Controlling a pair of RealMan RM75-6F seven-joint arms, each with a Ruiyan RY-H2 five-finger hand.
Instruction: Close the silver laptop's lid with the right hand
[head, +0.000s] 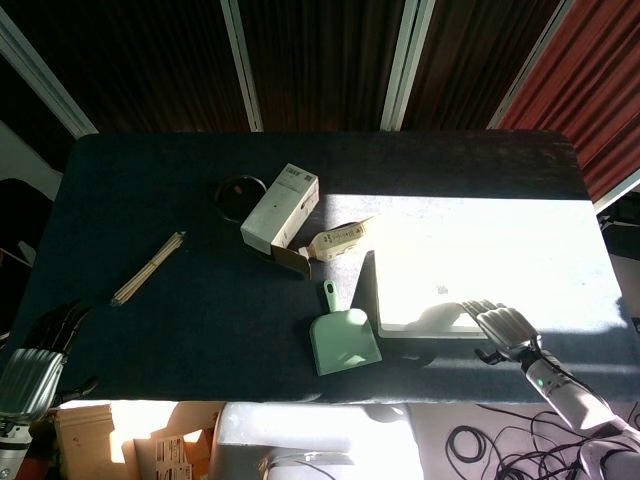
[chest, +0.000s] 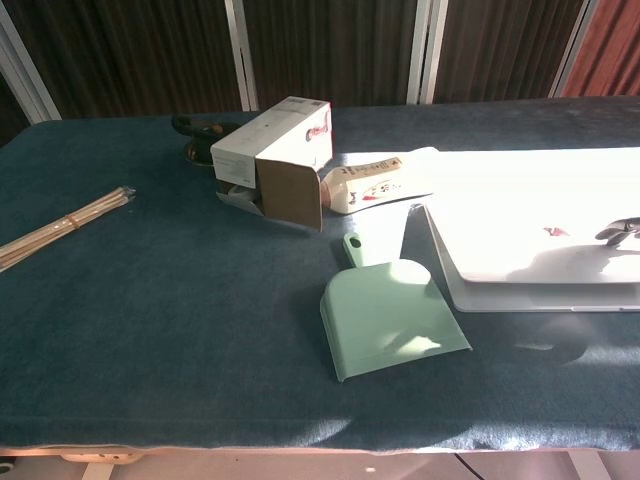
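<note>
The silver laptop (head: 425, 292) lies at the table's right front in bright sunlight, its lid down almost flat on the base. In the chest view the laptop (chest: 530, 250) shows a clear strip of its base below the lid's front edge. My right hand (head: 503, 328) rests palm down with fingers spread on the lid's front right corner, holding nothing. Only its fingertips (chest: 622, 232) reach into the chest view at the right edge. My left hand (head: 38, 365) hangs open off the table's front left corner, far from the laptop.
A green dustpan (head: 343, 340) sits just left of the laptop, almost touching it. Behind it lie a white tube (head: 338, 238), a white carton (head: 280, 208) and a black round lid (head: 240, 192). A bundle of wooden sticks (head: 148, 267) lies far left.
</note>
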